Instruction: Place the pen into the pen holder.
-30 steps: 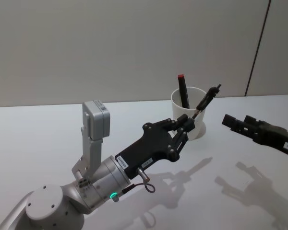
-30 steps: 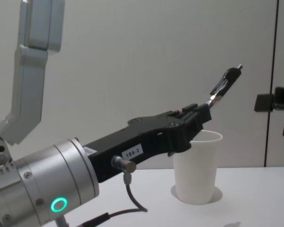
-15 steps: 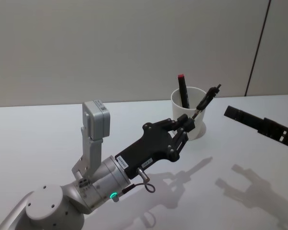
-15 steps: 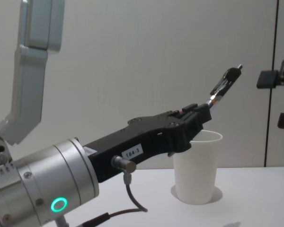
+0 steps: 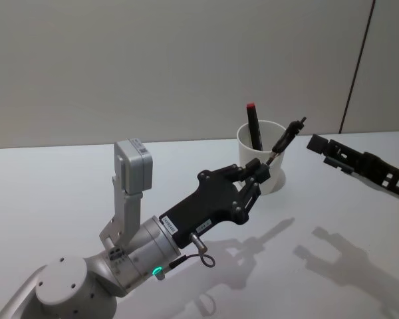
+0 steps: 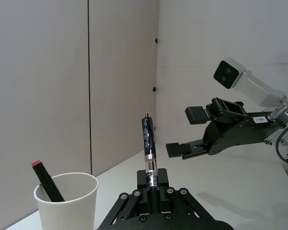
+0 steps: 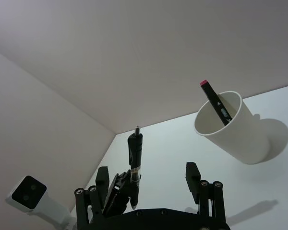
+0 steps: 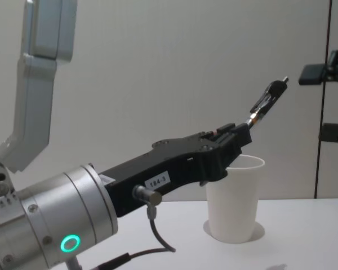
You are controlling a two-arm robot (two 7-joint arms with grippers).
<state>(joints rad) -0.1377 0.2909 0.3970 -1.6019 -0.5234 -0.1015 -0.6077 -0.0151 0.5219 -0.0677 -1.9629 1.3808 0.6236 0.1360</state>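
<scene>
Spotted one change versus a second back: right gripper (image 6: 180, 132) lifted and swung in closer to the pen (image 5: 284, 138), left side parked exactly as before. Closest in, left gripper (image 5: 258, 169) clamped on the lower end of the pen, holding it well clear of the table (image 5: 66, 193). Long axis tilted, running up and away from the fingertips, clicker end highest. Just past those fingertips and a bit lower, the pen holder (image 5: 276, 176), upright, with a red-capped marker (image 5: 253, 126) already leaning inside. Going by the left wrist view, pen holder off to one side of the pen rather than straight under it, so probably not lined up for a drop yet. Farther out, beyond the pen's top end, right gripper hanging in the air, jaws spread wide, nothing in them, facing the pen. Guessing a handover or a re-aim next. Left gripper clearly the nearer one to the pen holder.
</scene>
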